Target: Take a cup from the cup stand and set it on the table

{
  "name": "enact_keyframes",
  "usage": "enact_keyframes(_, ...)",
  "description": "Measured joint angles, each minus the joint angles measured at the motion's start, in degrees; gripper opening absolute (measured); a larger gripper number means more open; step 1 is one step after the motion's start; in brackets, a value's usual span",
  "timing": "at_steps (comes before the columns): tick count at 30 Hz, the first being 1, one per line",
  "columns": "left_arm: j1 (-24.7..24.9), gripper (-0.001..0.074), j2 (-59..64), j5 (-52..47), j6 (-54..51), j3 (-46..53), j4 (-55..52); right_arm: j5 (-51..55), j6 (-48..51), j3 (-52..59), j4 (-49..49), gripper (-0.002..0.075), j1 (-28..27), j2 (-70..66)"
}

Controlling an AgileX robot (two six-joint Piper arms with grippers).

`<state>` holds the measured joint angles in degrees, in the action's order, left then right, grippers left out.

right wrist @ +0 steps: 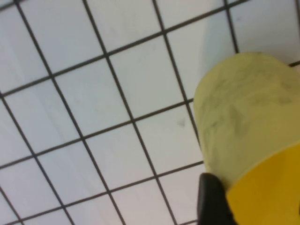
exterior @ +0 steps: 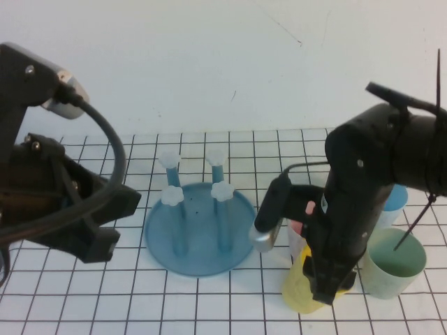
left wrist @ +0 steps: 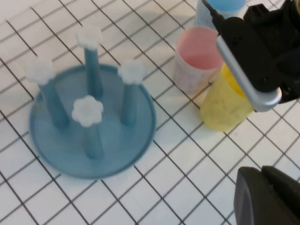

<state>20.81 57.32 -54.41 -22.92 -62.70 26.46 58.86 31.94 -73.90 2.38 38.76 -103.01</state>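
Gridded table point(exterior: 209, 307): right gripper point(exterior: 325, 283) open, upright yellow cup point(exterior: 299, 286) directly beneath; cup stand point(exterior: 199, 230) alongside; left gripper point(exterior: 105, 223), grip unreadable, farther.

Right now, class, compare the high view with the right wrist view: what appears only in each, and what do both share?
Only the high view shows the cup stand with its pegs bare, the green cup, the pink cup, the left gripper to the stand's left, and the right gripper lowered over the cups. Only the right wrist view shows the yellow cup's wall up close beside a dark fingertip. Both show the yellow cup and the gridded table.
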Motion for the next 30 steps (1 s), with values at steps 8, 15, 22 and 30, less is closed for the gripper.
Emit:
enact_keyframes(8,0.0,-0.0001,0.0,4.72,0.0,0.0,0.36,6.73,-1.64,-5.28,-0.8,0.0274,0.0,5.17)
enact_keyframes(15,0.0,-0.0001,-0.75,6.12,-0.1,0.0,0.36,10.78,-2.15,-5.06,-4.65,0.0071,-0.1,18.5)
enact_keyframes(22,0.0,-0.0002,-5.12,6.22,0.86,0.28,0.57,11.77,-5.23,-0.44,-8.28,0.0003,-0.1,34.01)
enact_keyframes(30,0.0,-0.0002,-17.67,15.45,1.42,12.82,2.41,7.77,-15.66,13.76,-15.78,-0.0001,-0.1,53.86)
